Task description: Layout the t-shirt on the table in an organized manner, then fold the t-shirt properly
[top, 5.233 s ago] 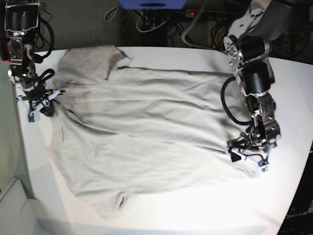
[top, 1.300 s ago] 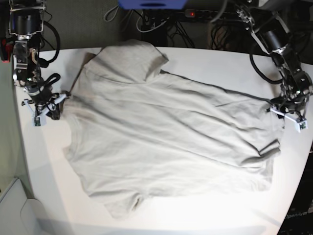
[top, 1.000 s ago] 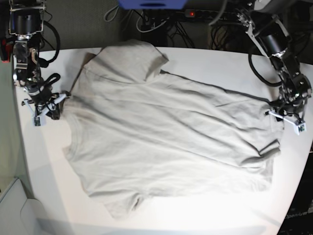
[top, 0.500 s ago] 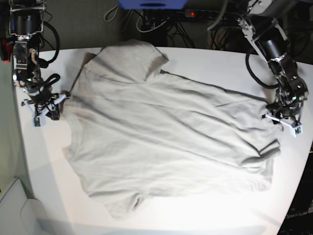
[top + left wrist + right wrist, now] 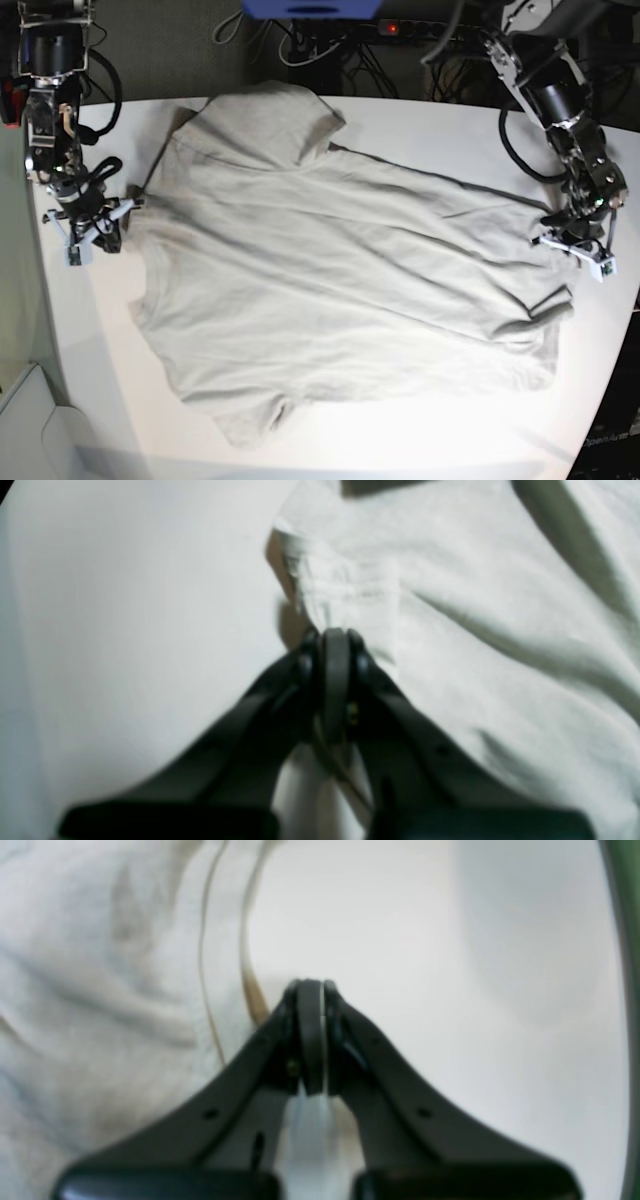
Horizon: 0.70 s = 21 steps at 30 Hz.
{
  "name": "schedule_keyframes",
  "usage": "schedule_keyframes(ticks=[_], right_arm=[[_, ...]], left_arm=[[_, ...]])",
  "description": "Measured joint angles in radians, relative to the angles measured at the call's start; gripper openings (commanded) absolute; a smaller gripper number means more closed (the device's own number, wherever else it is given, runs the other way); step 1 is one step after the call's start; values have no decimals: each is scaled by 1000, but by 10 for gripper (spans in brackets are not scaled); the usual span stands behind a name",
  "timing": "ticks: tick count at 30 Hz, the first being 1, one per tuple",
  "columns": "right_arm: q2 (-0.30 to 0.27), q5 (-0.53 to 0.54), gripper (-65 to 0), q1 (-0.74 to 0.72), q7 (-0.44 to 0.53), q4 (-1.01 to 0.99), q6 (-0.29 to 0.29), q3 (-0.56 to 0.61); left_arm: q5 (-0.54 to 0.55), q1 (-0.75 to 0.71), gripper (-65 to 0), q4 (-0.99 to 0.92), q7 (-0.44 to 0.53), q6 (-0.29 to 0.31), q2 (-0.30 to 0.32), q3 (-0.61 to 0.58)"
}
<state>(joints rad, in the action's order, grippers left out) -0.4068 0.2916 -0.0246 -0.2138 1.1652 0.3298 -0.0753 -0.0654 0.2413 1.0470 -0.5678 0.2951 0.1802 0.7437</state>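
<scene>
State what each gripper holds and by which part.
Left gripper is shut on the t-shirt at its edge by a corner. Right gripper is shut beside the shirt's edge; whether it pinches cloth cannot be told.

shirt (image 5: 330, 280): spread across the middle of the table (image 5: 90, 360)
left gripper (image 5: 570, 240): at its right edge
right gripper (image 5: 85, 225): at its left edge

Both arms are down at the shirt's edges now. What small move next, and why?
Probably open the left gripper about where it is. Its fingers look shut on the t-shirt hem, and that edge looks bunched and creased; the right gripper sits shut just beside the opposite edge.
</scene>
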Motion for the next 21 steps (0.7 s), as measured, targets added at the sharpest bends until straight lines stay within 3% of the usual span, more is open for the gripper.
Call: schedule_keyframes(ticks=[2, 4, 12, 21], right_arm=[[0, 0, -650, 1, 0, 0, 0, 0], [0, 0, -650, 4, -5, 0, 0, 0], [0, 0, -650, 3, -5, -1, 0, 2], [3, 0, -650, 3, -3, -1, 0, 2]], left_arm=[[0, -2, -650, 10, -15, 0, -1, 0], [-10, -8, -650, 61, -91, 1, -10, 2], [-9, -65, -650, 375, -261, 0, -99, 3], [-16, -174, -650, 636, -472, 0, -138, 7]])
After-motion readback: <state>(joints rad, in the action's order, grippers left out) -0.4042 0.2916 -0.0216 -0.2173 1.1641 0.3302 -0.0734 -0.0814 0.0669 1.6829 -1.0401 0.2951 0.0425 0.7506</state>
